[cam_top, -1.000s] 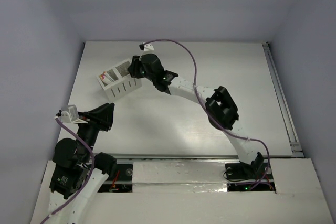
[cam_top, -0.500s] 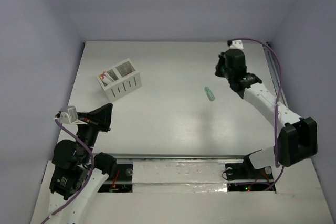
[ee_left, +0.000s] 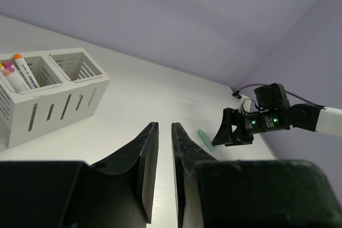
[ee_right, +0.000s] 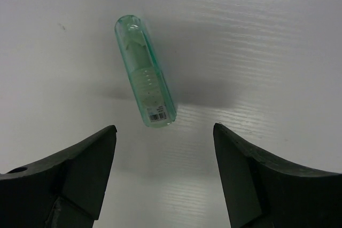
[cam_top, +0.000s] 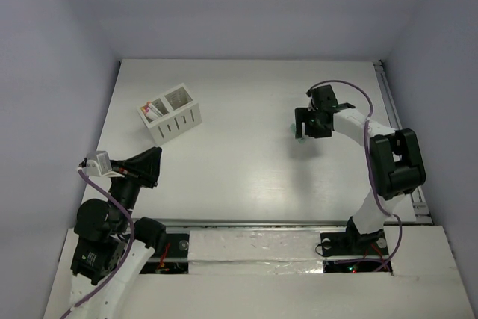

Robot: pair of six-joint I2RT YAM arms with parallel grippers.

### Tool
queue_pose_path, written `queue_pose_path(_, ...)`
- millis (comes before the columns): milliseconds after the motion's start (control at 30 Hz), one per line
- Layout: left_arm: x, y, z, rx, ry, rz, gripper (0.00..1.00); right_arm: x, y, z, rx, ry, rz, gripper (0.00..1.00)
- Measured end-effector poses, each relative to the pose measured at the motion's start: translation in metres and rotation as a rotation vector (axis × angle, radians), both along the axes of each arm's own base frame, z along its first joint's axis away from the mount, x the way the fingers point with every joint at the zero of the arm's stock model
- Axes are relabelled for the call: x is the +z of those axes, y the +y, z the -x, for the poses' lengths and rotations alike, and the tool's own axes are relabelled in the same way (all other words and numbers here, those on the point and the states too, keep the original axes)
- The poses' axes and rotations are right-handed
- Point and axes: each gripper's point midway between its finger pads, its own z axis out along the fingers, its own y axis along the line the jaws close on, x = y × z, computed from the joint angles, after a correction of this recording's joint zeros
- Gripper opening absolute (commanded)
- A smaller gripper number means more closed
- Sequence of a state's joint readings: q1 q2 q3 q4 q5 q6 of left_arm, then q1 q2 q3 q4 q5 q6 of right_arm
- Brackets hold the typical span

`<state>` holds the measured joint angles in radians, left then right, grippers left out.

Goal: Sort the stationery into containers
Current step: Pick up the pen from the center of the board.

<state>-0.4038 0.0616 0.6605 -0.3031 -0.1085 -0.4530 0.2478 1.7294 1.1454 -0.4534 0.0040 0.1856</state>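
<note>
One mint-green marker (ee_right: 145,93) lies flat on the right half of the table (cam_top: 246,177), well apart from everything else of its kind. The right pincer (ee_right: 163,129) hangs over it with its fingers spread wide. The marker's labelled end sits just ahead of the gap between them, and neither finger touches it.

There is one white organiser box (cam_top: 178,125), standing on the far left of the table, turned at a slant, with two square compartments and slotted sides. Its left compartment holds a bunch of thin white pens (ee_left: 16,70). I can pick out orange, magenta and yellow ends, but the exact number I cannot tell.

The left pincer (ee_left: 164,126) hovers high over the near left of the table with its fingers pressed almost together, only a slit between them and nothing pinched.

The table is plain white and faintly glossy, with a metal rail (cam_top: 399,140) along its right edge. Pale lilac-grey walls (cam_top: 246,5) close it in on the left, far and right sides.
</note>
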Motion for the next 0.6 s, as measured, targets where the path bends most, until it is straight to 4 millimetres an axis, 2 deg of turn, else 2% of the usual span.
queue_pose_path(167, 0.000, 0.000, 0.000, -0.002, 0.000, 0.000, 0.14, -0.004, 0.008, 0.002, 0.039, 0.025, -0.029, 0.77)
queue_pose_path(267, 0.000, 0.000, 0.000, -0.003, -0.001, 0.000, 0.15, -0.012, 0.009, -0.005, 0.045, 0.042, -0.020, 0.76)
queue_pose_path(400, 0.000, -0.001, 0.000, -0.003, -0.001, 0.000, 0.15, -0.026, 0.011, -0.017, 0.050, 0.071, -0.005, 0.69)
queue_pose_path(533, 0.000, -0.001, 0.000, -0.003, -0.001, 0.000, 0.15, -0.028, 0.010, -0.020, 0.053, 0.084, 0.017, 0.53)
queue_pose_path(567, 0.000, -0.001, 0.000, -0.003, -0.001, 0.000, 0.15, -0.029, 0.010, -0.021, 0.053, 0.083, 0.026, 0.40)
queue_pose_path(600, 0.000, -0.001, 0.000, -0.003, -0.001, 0.000, 0.15, -0.029, 0.008, -0.021, 0.056, 0.083, 0.041, 0.35)
